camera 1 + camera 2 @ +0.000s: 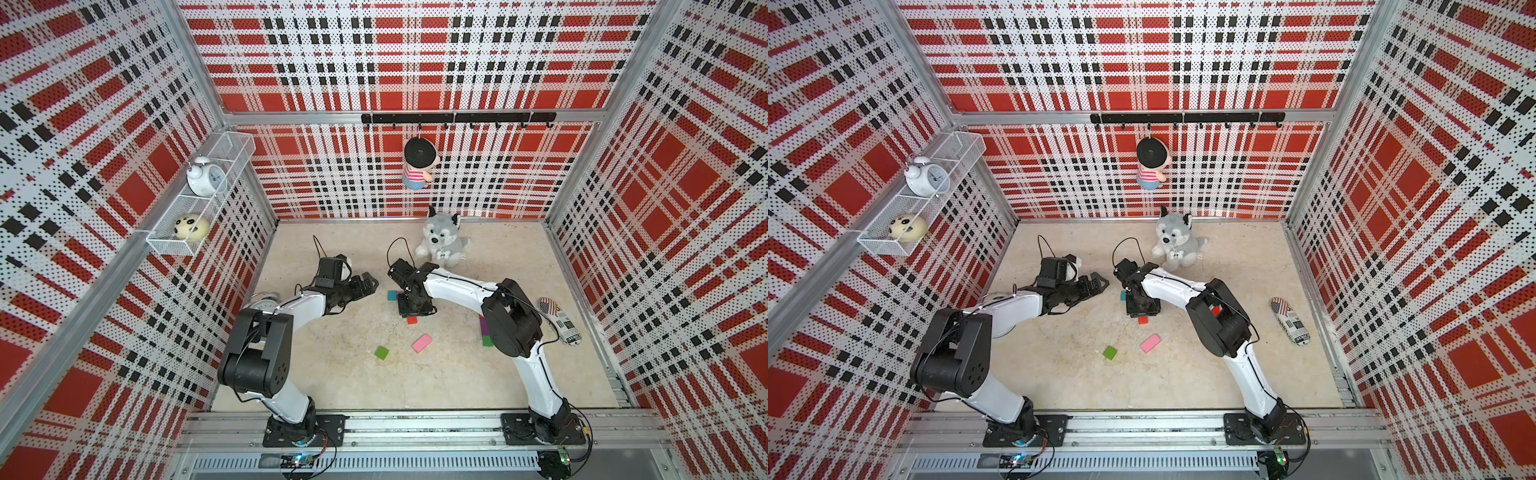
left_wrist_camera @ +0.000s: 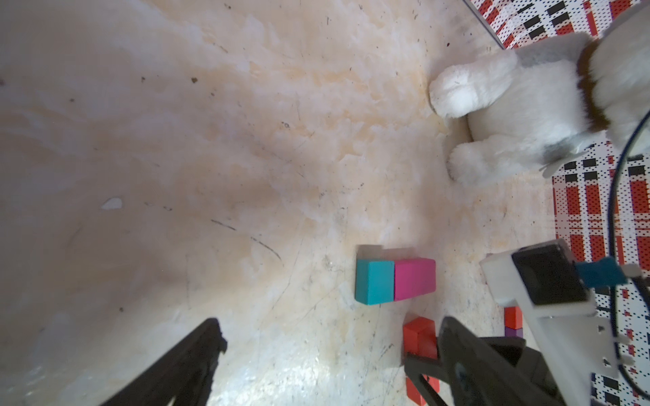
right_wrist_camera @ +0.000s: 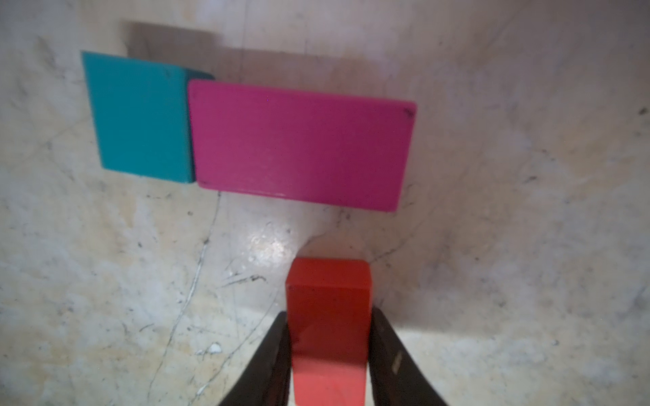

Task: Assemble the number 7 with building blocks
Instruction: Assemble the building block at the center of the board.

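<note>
**Over the table (image 1: 332, 382), right tool (image 3: 329, 318) grips red block (image 3: 329, 291)**

The right tool is closed on the red block, with a dark finger pressed to each of its sides. Whether the block rests on the table cannot be told. Just ahead of it, not touching, lies a magenta block (image 3: 302, 144), a flat rectangle. A smaller teal block (image 3: 140, 116) touches its short end. The left tool (image 2: 329, 327) hangs beside this pair with its jaws spread wide, holding nothing. Nearer the arms' bases, a green block (image 1: 381, 353) and a pink block (image 1: 422, 343) lie apart from each other. More blocks are half hidden behind the right arm.

The table is beige and marbled, scuffed with dark scratches. Walls (image 1: 415, 50) of perforated red, black and white plaid close it in on three sides.

A plush dog (image 1: 442, 243) sits at the back, and above it a doll (image 1: 417, 164) hangs from a black hook rail (image 1: 457, 118). On the left wall, a white wire basket (image 1: 170, 248) holds a white clock (image 1: 206, 176) in its far part. A spotted cream ball (image 1: 191, 227) lies in its near part.
</note>
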